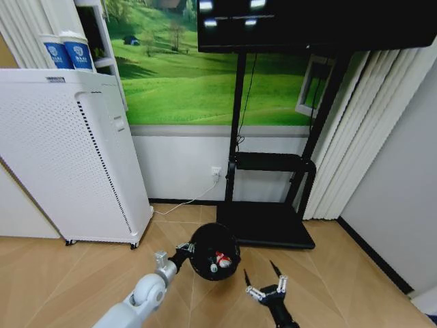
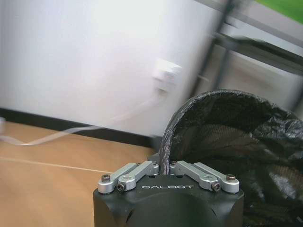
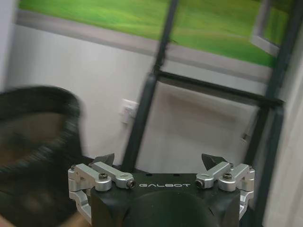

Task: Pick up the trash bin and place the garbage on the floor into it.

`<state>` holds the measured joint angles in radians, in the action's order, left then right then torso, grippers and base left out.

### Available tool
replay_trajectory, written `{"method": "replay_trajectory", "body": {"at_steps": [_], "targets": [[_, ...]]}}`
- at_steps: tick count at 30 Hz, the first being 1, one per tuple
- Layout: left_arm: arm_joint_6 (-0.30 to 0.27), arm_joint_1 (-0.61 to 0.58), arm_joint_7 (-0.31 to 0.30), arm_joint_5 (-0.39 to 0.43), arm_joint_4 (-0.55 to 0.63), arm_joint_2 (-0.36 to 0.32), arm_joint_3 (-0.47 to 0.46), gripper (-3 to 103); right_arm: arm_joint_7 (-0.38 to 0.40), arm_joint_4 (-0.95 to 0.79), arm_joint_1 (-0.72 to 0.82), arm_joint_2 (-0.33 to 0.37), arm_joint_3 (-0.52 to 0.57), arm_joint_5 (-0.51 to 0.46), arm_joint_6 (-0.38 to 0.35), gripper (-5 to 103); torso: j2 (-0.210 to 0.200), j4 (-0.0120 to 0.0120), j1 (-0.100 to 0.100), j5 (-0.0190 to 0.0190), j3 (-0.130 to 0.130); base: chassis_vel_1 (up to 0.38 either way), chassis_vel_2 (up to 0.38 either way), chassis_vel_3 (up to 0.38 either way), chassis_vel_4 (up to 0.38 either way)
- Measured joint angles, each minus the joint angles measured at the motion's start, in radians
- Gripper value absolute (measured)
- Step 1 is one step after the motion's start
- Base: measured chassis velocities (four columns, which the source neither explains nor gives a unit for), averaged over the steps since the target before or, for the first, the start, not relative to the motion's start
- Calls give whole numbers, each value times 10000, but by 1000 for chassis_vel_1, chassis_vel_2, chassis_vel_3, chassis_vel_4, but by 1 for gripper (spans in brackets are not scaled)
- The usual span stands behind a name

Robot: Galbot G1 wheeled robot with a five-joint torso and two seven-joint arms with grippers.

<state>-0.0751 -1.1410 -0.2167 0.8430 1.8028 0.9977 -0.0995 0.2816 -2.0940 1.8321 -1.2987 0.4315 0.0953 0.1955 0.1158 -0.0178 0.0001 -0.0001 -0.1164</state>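
Observation:
My left gripper [image 1: 186,249] holds the black mesh trash bin [image 1: 215,251] by its rim, above the wood floor [image 1: 61,273]. In the left wrist view the gripper [image 2: 165,164] is shut on the rim of the bin [image 2: 227,137], which has a black liner. Inside the bin lie pieces of garbage: a red-and-white scrap [image 1: 222,259] and a small pale piece [image 1: 214,268]. My right gripper [image 1: 265,277] hangs open just right of the bin, with nothing between its fingers. The right wrist view shows that gripper [image 3: 160,160] spread wide, the bin [image 3: 38,142] blurred beside it.
A tall white perforated appliance [image 1: 68,157] stands at the left. A black TV stand [image 1: 266,229] sits against the wall behind the bin, with a wall socket and cable [image 1: 216,172] beside it. Curtains [image 1: 362,137] hang at the right.

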Motion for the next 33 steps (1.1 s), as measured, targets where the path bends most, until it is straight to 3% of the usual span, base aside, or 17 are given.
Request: {"method": "replay_trajectory", "body": {"at_steps": [2,3,5,6,7,8,10,11,13,16,22,24,25,27,28,30,33], "targets": [[-143,-751,-736,244,641,92,-1211,3,461,121,-276,-42,303,-573,-364,100,0,3,0,-3,2,0,0,0,0],[-143,-751,-736,244,641,92,-1211,3,461,121,-276,-42,303,-573,-364,100,0,3,0,-3,2,0,0,0,0],[-489,-1796,-1470,522,1369,97,-2678,3,848,303,-664,-23,573,-1143,-714,100,0,0,0,-1,2,0,0,0,0],[-489,-1796,-1470,522,1369,97,-2678,3,848,303,-664,-23,573,-1143,-714,100,0,0,0,-1,2,0,0,0,0],[-783,-2655,-1796,727,1865,87,-3683,3,1001,461,-996,9,732,-1406,-924,100,0,10,0,-1,1,0,0,0,0],[-783,-2655,-1796,727,1865,87,-3683,3,1001,461,-996,9,732,-1406,-924,100,0,10,0,-1,1,0,0,0,0],[-1164,-3983,-2126,1163,2710,162,-5347,3,1040,766,-1447,63,962,-1603,-1080,100,0,13,0,1,2,0,0,0,0],[-1164,-3983,-2126,1163,2710,162,-5347,3,1040,766,-1447,63,962,-1603,-1080,100,0,13,0,1,2,0,0,0,0],[-1473,-5153,-2332,1699,3524,361,-6608,3,1036,899,-1642,60,1178,-1745,-1183,100,0,5,0,2,2,0,0,0,0],[-1587,-5825,-2347,1745,3920,503,-7154,3,1036,925,-1657,8,1363,-1811,-1232,100,1,-3,-1,-3,2,0,0,0,0],[-1454,-7976,-1493,1919,4344,1302,-8706,3,941,1126,-1818,-21,1626,-1811,-1231,100,0,5,-1,-1,2,0,0,0,0],[-1102,-8618,-603,1425,3677,1563,-9488,3,895,1195,-1805,-52,1764,-1839,-1193,100,1,6,-1,1,3,0,0,0,0],[-1102,-8618,-603,1425,3677,1563,-9488,3,895,1195,-1805,-52,1764,-1839,-1193,100,1,6,-1,1,3,0,0,0,0],[-905,-8966,50,1228,3145,1761,-10038,3,856,1310,-1819,-78,1818,-1841,-1130,100,0,2,-1,-7,3,0,0,0,0],[-905,-8966,50,1228,3145,1761,-10038,3,856,1310,-1819,-78,1818,-1841,-1130,100,0,2,-1,-7,3,0,0,0,0],[-635,-9691,906,1327,2886,2036,-10807,3,809,1516,-2025,-78,1786,-1877,-1114,100,1,0,-1,3,3,0,0,0,0],[-436,-10131,1384,1555,2682,2197,-11100,3,809,1672,-2226,-76,1717,-1906,-1117,100,1,4,-1,4,3,0,0,0,0]]}}
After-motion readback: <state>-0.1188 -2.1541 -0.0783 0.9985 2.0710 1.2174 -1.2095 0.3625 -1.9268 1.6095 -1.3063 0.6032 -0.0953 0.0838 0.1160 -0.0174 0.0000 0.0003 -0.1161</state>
